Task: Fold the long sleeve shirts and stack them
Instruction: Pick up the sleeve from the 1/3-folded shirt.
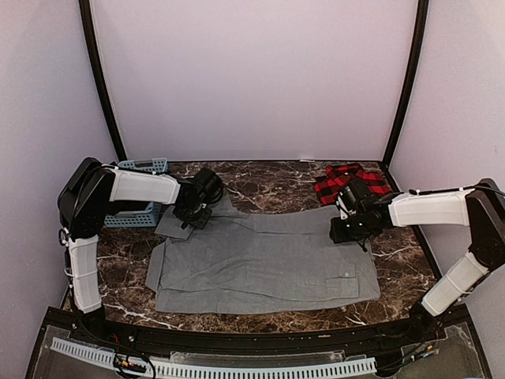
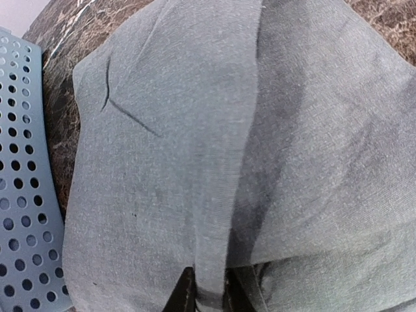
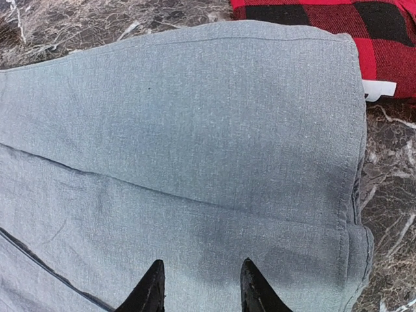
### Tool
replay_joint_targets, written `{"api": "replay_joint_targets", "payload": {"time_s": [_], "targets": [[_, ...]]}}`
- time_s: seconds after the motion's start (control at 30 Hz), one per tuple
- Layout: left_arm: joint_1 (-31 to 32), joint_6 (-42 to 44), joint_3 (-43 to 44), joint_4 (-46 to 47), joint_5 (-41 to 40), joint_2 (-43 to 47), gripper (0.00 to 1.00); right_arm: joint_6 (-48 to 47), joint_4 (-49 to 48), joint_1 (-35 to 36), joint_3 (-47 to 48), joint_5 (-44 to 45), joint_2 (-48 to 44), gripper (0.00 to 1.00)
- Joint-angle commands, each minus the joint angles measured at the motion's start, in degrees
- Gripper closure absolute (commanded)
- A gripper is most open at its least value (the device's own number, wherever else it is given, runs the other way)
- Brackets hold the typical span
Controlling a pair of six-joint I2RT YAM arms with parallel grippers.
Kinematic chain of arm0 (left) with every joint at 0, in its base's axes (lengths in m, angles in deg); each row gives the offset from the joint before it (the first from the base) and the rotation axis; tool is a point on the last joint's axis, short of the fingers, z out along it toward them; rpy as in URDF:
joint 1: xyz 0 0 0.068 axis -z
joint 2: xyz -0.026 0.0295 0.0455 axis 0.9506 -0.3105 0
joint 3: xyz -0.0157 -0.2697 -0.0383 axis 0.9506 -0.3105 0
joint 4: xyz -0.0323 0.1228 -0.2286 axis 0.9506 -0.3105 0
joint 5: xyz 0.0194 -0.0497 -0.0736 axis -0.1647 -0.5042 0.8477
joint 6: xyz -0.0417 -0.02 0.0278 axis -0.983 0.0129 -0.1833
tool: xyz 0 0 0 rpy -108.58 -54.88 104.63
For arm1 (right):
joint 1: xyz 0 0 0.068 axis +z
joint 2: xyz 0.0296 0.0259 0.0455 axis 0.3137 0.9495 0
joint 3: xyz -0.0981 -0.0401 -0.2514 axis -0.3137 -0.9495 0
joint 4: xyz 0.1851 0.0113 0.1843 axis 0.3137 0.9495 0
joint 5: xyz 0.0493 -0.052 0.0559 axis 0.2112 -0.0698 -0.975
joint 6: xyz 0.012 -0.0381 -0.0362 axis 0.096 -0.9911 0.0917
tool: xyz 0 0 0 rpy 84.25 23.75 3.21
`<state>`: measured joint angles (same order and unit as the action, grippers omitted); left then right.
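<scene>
Since the marble table (image 1: 260, 178) has the grey shirt (image 1: 260, 264) spread flat across its middle, with one arm at each far corner of the cloth, the step in hand looks like the first fold of the far edge toward the near one. The red-and-black plaid shirt (image 1: 351, 180) lies bunched at the far right, just beyond the grey shirt's stitched edge, its white label (image 3: 379, 89) close to the grey cloth; a blue perforated basket (image 1: 140, 193) sits at the far left, just beside the grey fabric.

To do this well, both arms should have a firm hold before either lifts; they should then rise together to the same height and carry the edge over with the cloth taut between them, or the shirt will likely drag askew; the right side should stay clear of the plaid.

The left gripper (image 2: 209, 286) is nearly pressed together, pinching a narrow ridge of grey cloth between its fingers. The right gripper (image 3: 201, 263) stands part spread over the grey cloth, holding nothing; whether its tips touch the fabric I cannot tell.
</scene>
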<state>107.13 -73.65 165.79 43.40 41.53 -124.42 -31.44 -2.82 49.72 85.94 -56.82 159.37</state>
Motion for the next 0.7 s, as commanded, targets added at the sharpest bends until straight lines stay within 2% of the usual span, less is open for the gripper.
{"api": "replay_joint_targets", "payload": {"time_s": [0.0, 0.13, 0.47, 0.67], "targets": [[-0.33, -0.39, 0.34, -2.71, -1.11, 3.65, 0.9, -0.02, -1.0, -0.33, 0.65, 0.64, 0.31, 0.63], [-0.29, -0.77, 0.62, -3.7, -0.2, 5.14, 1.0, 0.21, -0.12, -0.73, 1.44, 1.71, 0.32, 0.63], [-0.24, -1.23, 3.28, -11.79, 1.54, 11.77, 1.0, -2.35, 1.85, -4.26, 6.11, 3.31, -1.46, 0.63], [-0.24, -1.52, 0.49, -14.5, 5.19, 19.57, 1.0, -4.93, 2.98, -5.03, 9.73, 5.43, -1.85, 0.62]]}}
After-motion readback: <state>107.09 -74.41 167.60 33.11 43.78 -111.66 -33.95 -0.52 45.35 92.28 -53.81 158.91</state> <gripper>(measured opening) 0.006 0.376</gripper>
